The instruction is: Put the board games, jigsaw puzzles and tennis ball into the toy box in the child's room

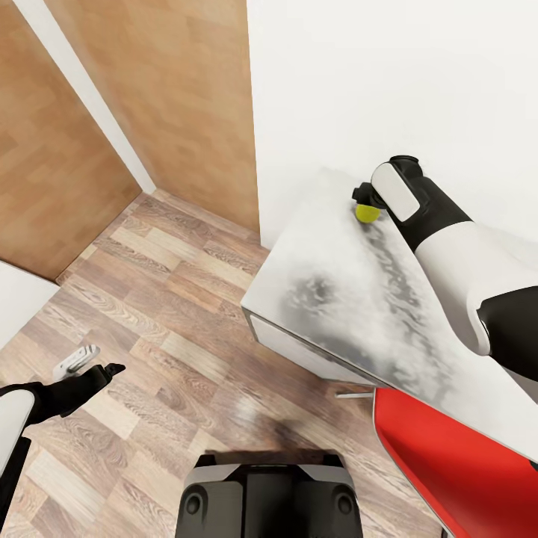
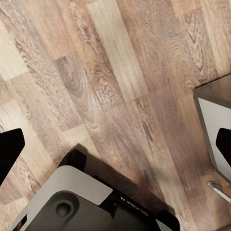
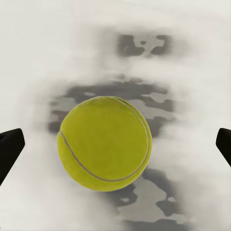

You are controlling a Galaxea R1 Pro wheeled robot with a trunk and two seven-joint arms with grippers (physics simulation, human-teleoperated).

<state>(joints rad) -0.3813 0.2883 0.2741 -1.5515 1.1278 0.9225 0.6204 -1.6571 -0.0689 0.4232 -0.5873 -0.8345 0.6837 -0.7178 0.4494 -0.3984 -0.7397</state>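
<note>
The tennis ball, small and yellow-green, lies on the table near its far end by the white wall. My right gripper hangs directly over the ball. In the right wrist view the tennis ball sits between the two dark fingertips, which stand wide apart and do not touch it, so the right gripper is open. My left gripper is low at the left over the wood floor, open and holding nothing. The toy box, board games, jigsaw puzzles and bed are out of view.
A red chair stands against the table's near side. Wooden wardrobe doors rise at the back left. My base is on the plank floor. The left wrist view shows a table corner.
</note>
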